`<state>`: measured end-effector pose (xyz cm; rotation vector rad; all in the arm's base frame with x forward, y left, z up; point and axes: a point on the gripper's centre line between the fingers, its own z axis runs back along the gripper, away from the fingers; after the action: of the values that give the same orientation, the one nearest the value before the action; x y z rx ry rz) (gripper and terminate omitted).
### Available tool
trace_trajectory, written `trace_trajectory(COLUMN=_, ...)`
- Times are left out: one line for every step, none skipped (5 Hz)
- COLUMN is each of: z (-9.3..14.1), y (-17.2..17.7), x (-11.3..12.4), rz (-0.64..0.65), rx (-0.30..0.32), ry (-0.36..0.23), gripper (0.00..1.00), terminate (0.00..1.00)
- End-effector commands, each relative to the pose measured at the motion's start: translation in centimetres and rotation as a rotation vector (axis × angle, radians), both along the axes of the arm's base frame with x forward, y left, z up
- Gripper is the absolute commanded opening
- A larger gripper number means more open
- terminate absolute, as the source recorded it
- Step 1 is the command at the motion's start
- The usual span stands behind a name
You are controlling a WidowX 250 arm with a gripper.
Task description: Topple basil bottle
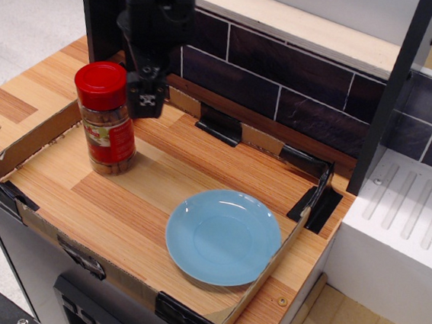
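Note:
The basil bottle (107, 118) stands upright at the left of the wooden tray, a clear jar with a wide red cap, a red-and-green label and brownish contents. My black gripper (145, 101) hangs just to the right of the bottle's upper half, at about cap height, very close to it; I cannot tell if they touch. The fingers point down and look closed together, but the gap between them does not show clearly. It holds nothing that I can see.
A light blue plate (223, 236) lies at the front right of the tray. A low cardboard rim (30, 148) with black corner clips edges the tray. A dark brick wall (284, 88) stands behind, and a white ribbed rack (409, 219) lies at the right.

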<state>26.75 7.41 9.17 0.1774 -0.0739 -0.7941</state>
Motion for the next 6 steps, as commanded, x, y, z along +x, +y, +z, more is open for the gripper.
trace_trajectory(z=1.3, y=1.3, x=0.7, rz=0.008, rx=0.010, ry=-0.026, gripper=1.00, terminate=0.00)
trace_trajectory(z=1.3, y=1.9, x=0.5, rz=0.010, rx=0.001, ry=-0.023, gripper=1.00, terminate=0.00)
trace_trajectory(z=1.0, y=2.2, x=0.6, rz=0.013, rx=0.008, ry=-0.026, gripper=1.00, terminate=0.00)
trace_trajectory(z=1.2, y=2.9, x=1.0, rz=0.009, rx=0.001, ry=-0.016, gripper=1.00, terminate=0.00)
trace_trajectory(z=1.5, y=3.8, x=1.2, rz=0.004, rx=0.000, ry=0.005, gripper=1.00, terminate=0.00)
trace_trajectory(z=1.2, y=4.5, x=0.9, rz=-0.009, rx=0.012, ry=0.025, gripper=1.00, terminate=0.00)
